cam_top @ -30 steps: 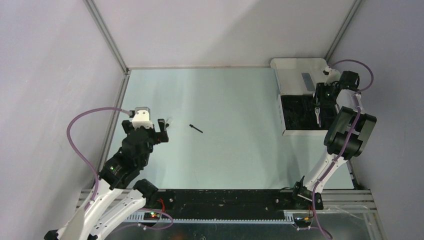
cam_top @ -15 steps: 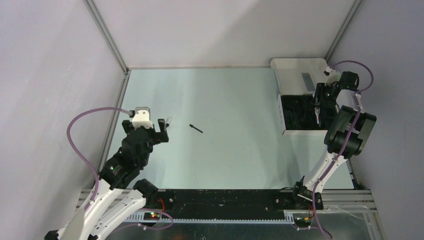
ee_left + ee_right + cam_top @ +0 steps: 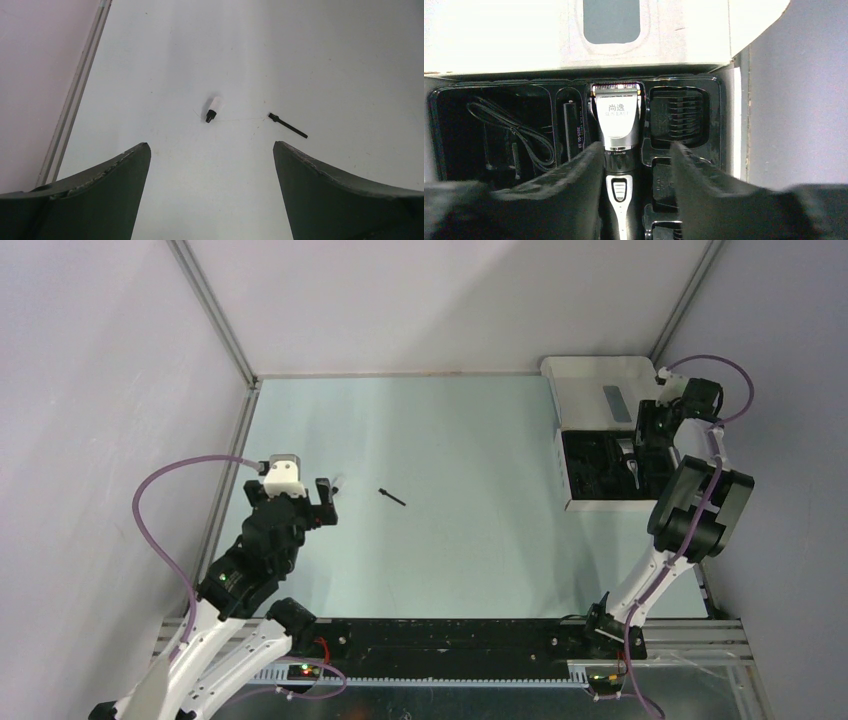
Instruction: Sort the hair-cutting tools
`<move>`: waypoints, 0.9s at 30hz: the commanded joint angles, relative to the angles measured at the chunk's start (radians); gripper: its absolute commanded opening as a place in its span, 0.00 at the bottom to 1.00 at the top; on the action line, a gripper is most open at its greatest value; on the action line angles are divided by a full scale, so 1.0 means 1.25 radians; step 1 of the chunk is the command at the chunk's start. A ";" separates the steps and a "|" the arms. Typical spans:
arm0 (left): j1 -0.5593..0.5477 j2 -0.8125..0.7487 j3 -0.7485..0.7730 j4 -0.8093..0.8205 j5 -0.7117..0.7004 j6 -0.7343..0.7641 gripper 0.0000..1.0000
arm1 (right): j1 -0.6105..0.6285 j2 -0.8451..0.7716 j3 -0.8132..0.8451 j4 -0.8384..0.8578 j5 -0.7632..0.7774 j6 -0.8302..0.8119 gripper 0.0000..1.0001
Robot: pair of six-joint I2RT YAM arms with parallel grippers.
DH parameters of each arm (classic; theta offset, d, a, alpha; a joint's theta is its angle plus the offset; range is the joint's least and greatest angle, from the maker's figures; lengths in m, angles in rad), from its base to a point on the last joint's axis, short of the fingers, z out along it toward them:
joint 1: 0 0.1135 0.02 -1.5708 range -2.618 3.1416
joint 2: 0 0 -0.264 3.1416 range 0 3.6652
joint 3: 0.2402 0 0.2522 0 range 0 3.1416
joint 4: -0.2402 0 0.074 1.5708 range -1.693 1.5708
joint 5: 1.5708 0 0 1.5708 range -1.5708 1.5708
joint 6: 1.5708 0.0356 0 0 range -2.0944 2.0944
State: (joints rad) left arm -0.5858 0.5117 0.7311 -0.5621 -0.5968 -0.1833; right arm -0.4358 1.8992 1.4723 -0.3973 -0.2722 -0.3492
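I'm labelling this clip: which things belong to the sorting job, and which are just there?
Job: trimmer, comb attachment, thin stick, small black-tipped piece.
Just there: white box, black insert.

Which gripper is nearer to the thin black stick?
Left. The left gripper hangs just left of the stick; the right gripper is far to its right, over the box.

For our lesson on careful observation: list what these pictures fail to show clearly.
- Trimmer: right wrist view; bottom edge and right hand hide its lower end.
- Small white black-tipped piece: left wrist view; too small to identify.
- Box contents: top view; too small, partly behind right arm.
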 commanded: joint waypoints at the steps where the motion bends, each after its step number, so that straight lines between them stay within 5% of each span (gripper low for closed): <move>1: 0.007 -0.008 -0.009 0.027 0.006 0.011 1.00 | 0.004 -0.054 -0.002 -0.009 0.022 0.000 0.49; 4: 0.006 -0.011 -0.009 0.027 0.008 0.010 1.00 | 0.004 -0.062 -0.019 -0.017 0.024 0.023 0.32; 7: 0.006 -0.013 -0.010 0.027 0.010 0.010 1.00 | 0.013 -0.075 -0.027 -0.013 0.021 0.082 0.28; 15: 0.007 -0.013 -0.010 0.027 0.007 0.009 1.00 | 0.193 -0.169 -0.058 0.027 0.083 0.169 0.42; 27: 0.029 0.011 -0.019 0.037 0.023 -0.005 1.00 | 0.675 -0.159 -0.060 -0.007 0.126 0.216 0.49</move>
State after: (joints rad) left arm -0.5697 0.5034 0.7082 -0.5488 -0.5789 -0.1837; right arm 0.3012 1.6970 1.3945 -0.3832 -0.1394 -0.1371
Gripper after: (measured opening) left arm 0.996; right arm 0.485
